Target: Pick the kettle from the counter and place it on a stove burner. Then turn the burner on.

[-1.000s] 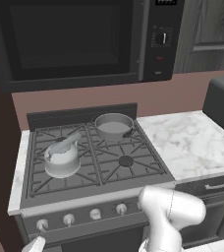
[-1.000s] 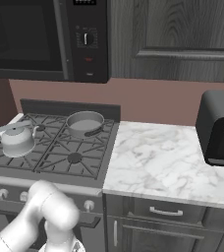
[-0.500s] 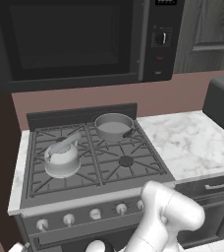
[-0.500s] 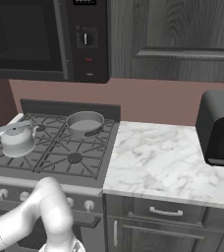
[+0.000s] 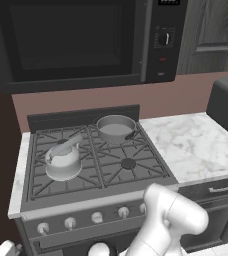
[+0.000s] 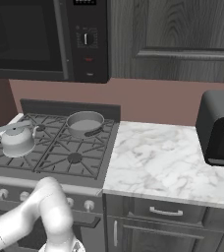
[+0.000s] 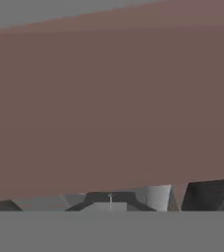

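Already kettle (image 5: pixel 62 161) on front-left stove burner, well apart from empty clenched jaws.

microwave display (image 5: pixel 168 2): I see pale digit-like marks at the top of the control panel, too blurred for me to read.
microwave control panel (image 6: pixel 87 38): a small white dial mark and a red spot under it; I can make out no words or numbers.
stove knobs (image 5: pixel 96 217): no markings that I can read.
toaster (image 6: pixel 223 129), right of the microwave: no brand or label that I can read.
readable text overall: none.
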